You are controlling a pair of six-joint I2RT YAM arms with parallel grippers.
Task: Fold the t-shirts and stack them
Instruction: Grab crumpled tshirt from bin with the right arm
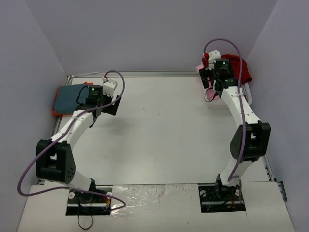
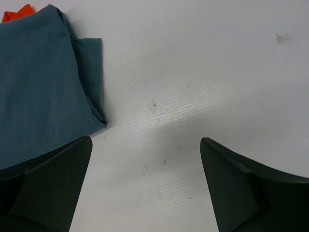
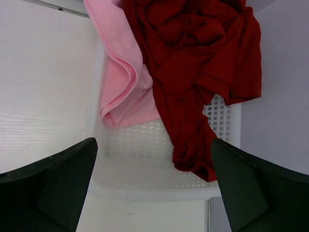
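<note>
The white table (image 1: 159, 130) carries 2 things at its far corners. Taking the white lattice basket (image 3: 145, 169) at the far right corner as landmark, a folded teal-blue t-shirt (image 2: 38, 82) lies well apart from it at the far left. An orange t-shirt (image 2: 17, 13) peeks out from beneath the teal-blue one, on the side away from the basket.
</note>
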